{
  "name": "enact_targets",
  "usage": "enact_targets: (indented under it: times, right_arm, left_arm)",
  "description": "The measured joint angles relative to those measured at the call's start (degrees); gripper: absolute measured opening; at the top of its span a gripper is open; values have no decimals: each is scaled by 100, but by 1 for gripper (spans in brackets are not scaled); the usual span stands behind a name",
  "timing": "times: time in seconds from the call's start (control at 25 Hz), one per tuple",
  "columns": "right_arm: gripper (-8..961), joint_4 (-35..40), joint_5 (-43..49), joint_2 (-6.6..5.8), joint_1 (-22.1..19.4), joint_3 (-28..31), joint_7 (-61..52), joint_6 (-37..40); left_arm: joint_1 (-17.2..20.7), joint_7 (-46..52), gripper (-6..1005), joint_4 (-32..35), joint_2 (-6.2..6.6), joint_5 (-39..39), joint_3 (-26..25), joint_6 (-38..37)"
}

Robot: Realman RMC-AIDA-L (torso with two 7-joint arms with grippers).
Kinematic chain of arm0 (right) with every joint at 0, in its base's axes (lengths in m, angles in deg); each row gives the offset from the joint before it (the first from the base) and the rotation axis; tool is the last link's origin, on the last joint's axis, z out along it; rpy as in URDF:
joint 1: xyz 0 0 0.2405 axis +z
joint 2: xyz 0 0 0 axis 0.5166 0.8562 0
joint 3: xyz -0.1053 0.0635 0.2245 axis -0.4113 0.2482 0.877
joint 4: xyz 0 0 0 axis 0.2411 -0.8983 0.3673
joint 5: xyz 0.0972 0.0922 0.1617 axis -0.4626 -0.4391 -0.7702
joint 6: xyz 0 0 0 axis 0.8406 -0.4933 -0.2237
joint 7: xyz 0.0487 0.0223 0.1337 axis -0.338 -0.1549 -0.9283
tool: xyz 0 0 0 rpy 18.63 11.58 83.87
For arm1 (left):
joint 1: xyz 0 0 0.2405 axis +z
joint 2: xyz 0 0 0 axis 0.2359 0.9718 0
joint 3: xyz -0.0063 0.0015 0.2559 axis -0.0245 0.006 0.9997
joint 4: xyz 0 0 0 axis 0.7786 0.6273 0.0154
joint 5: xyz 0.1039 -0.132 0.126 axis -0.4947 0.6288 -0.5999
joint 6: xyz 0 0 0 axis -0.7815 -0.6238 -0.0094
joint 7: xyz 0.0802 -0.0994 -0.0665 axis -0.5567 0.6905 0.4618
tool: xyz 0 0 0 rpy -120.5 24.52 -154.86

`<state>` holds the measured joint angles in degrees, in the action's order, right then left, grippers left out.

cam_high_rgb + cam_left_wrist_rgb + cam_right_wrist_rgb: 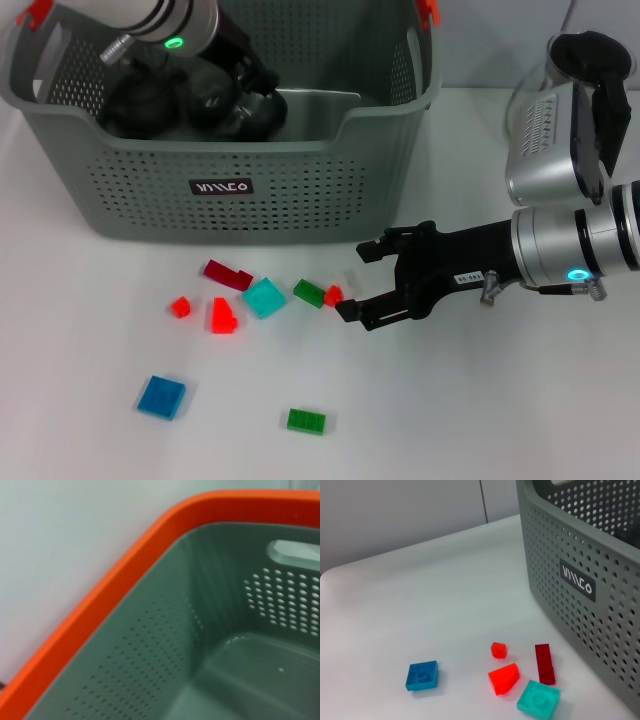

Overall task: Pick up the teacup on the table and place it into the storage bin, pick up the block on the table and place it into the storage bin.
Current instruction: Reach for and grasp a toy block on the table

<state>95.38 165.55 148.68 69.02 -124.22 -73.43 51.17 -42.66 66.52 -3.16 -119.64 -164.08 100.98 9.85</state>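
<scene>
Fingers of right gripper (352, 280) spread beside small red block (333, 295).

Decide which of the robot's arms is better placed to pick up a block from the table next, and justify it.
Right. The right hand is open, low over the table beside the small red block and green block. The left hand is down inside the storage bin, away from the blocks.

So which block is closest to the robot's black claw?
The small red block, just beyond the tip of the right gripper's lower finger. The green block beside it is next.
</scene>
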Motion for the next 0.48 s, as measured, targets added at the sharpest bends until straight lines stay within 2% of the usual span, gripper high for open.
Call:
enact_targets:
  times: [0.16,0.28,0.48]
  right_arm:
    - [923,0,0,-4,7,3,0,-9]
    - [923,9,-1,-9,7,17,0,-13]
    - [923,28,1,-16,27,19,0,-13]
  left_arm:
    - [92,187,530,227,44,0,-24,0]
    - [260,421,639,712,65,17,-47,-80]
    - [463,682,854,1573,-46,94,-330,-387]
